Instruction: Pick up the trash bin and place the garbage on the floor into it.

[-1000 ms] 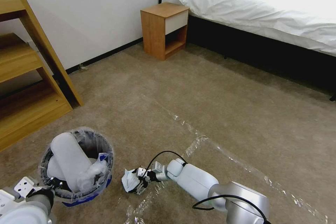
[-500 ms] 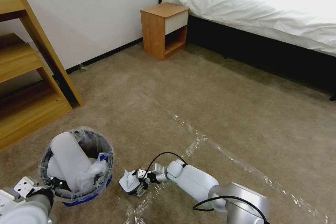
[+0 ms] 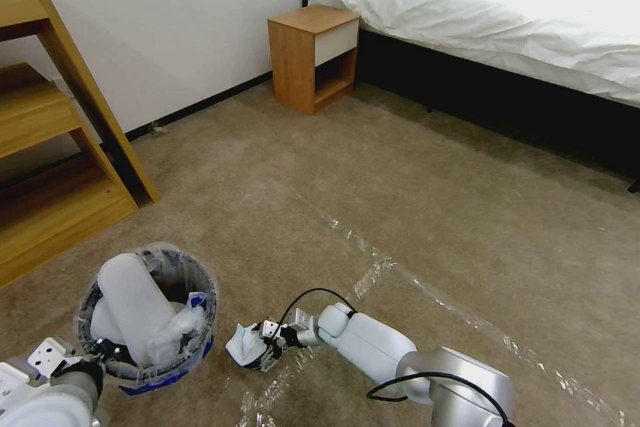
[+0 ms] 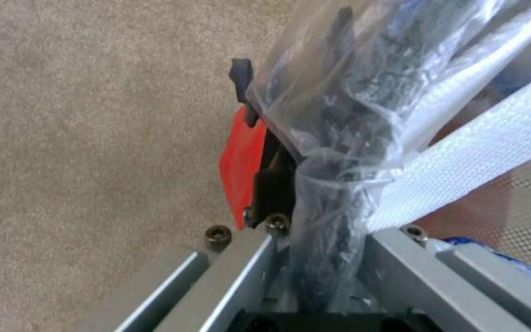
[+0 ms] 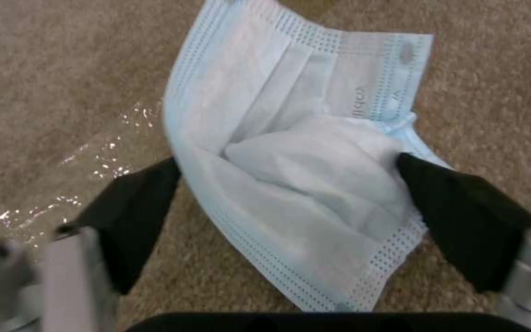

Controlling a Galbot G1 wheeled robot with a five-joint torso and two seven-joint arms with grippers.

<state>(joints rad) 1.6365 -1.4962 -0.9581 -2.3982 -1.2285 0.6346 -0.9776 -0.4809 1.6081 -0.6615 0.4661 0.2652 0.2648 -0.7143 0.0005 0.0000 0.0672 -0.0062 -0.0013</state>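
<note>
The trash bin (image 3: 208, 293), lined with a crinkly clear bag, is at the lower left and has a white slipper (image 3: 133, 303) and crumpled white paper inside. My left gripper (image 3: 100, 350) is shut on its near rim; the left wrist view shows the dark wall (image 4: 241, 161) and bag clamped in the left gripper (image 4: 290, 64). Just right of the bin, my right gripper (image 3: 267, 343) is closing on a piece of garbage, a light-blue face mask (image 3: 241, 345), low over the floor (image 3: 400, 180). In the right wrist view the mask (image 5: 290, 115) bunches between the black fingers of the right gripper (image 5: 287, 166).
A wooden shelf unit (image 3: 53, 167) stands at the left, a wooden nightstand (image 3: 313, 57) against the far wall, and a bed (image 3: 500, 20) with white sheets at the back right. Shiny clear tape (image 3: 373, 267) crosses the carpet by my right arm.
My right gripper has started closing on the mask. The bin and left gripper have stayed put.
</note>
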